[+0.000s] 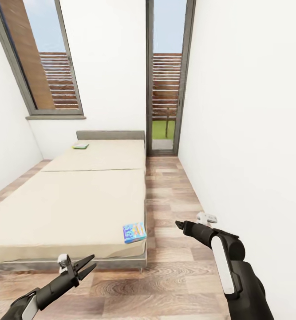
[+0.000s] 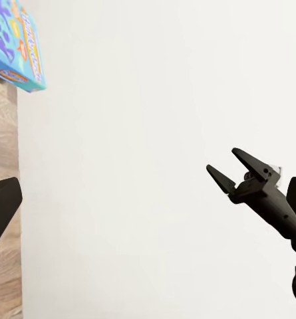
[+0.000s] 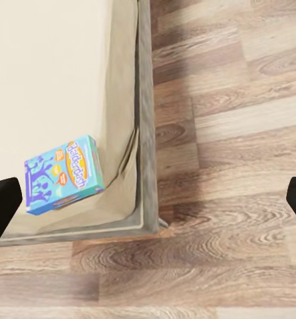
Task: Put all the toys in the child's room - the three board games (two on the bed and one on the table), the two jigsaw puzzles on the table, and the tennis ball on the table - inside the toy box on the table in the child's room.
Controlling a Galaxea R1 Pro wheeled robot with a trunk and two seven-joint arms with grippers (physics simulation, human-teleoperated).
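Facing the bed (image 1: 76,200): blue board game (image 1: 135,232) lies flat at the bed's near foot corner, between both empty, spread tools. Right tool (image 1: 179,225) looks nearer than left tool (image 1: 88,263); a second game (image 1: 80,146) sits by the bed's headboard.

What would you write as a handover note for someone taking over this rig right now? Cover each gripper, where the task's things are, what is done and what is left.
Left gripper: jaws open, empty, hovering off the foot of the bed.
Right gripper: jaws open, empty, over the wood floor beside the bed.
Blue board game: lying flat at the bed's near corner, closest to the right gripper.
Green board game: flat near the headboard.
Done: neither bed game picked up yet.
Left: grasp the blue game first, probably with the right gripper, then the green one; carry both to the toy box.
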